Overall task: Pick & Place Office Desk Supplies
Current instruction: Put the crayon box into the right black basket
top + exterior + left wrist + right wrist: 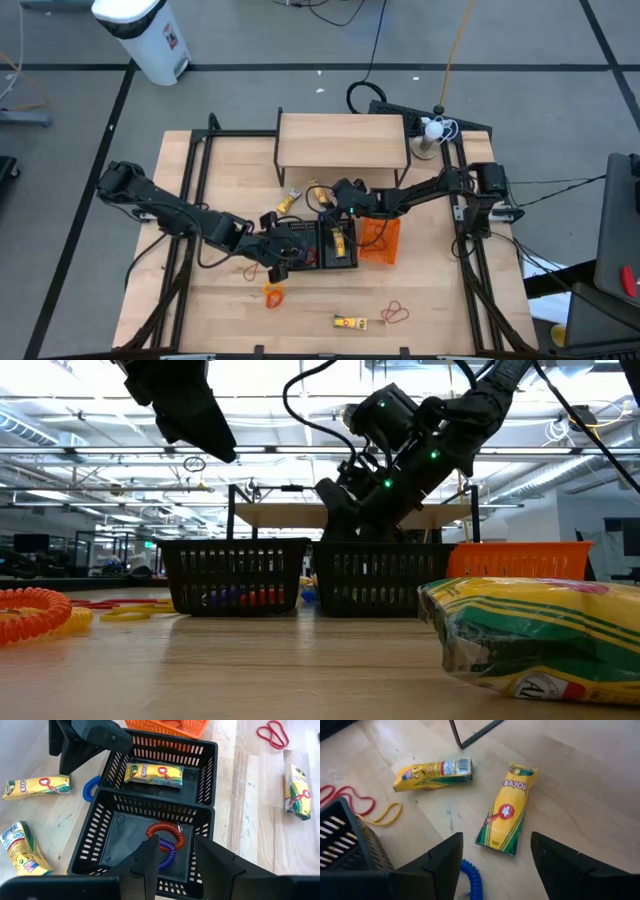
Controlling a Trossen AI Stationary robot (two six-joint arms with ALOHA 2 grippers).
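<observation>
Two black baskets stand side by side mid-table, with an orange basket to their right. The left black basket holds a red coil band and a purple one. The right black basket holds a yellow crayon pack. My left gripper hovers open over the left basket's near side, with nothing between its fingers. My right gripper is open, low behind the baskets. Its fingers frame a crayon pack flat on the table, and a blue coil band lies between them.
A second crayon pack lies farther left, by a red band and a yellow band. Toward the near edge lie an orange coil, another pack and a red band. A wooden shelf stands behind.
</observation>
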